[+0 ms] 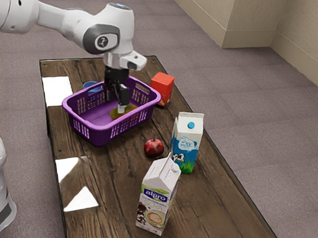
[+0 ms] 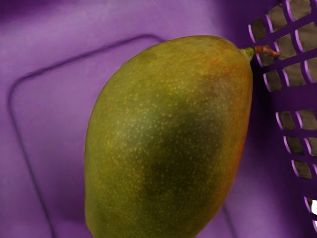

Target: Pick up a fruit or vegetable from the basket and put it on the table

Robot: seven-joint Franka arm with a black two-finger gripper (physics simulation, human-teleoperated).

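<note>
The gripper reaches down into the purple basket, with its lower end at the mango. Part of this yellow-green fruit is hidden behind the gripper in the exterior view. In the wrist view the mango lies large under my hand, green with an orange-red flank, its short brown stem pointing at the slotted basket wall. Whether the gripper touches the fruit cannot be made out.
On the wooden table, a red box stands beside the basket. A dark red fruit, a blue milk carton and an alpro carton are nearer the camera. A blue item is at the basket's far side.
</note>
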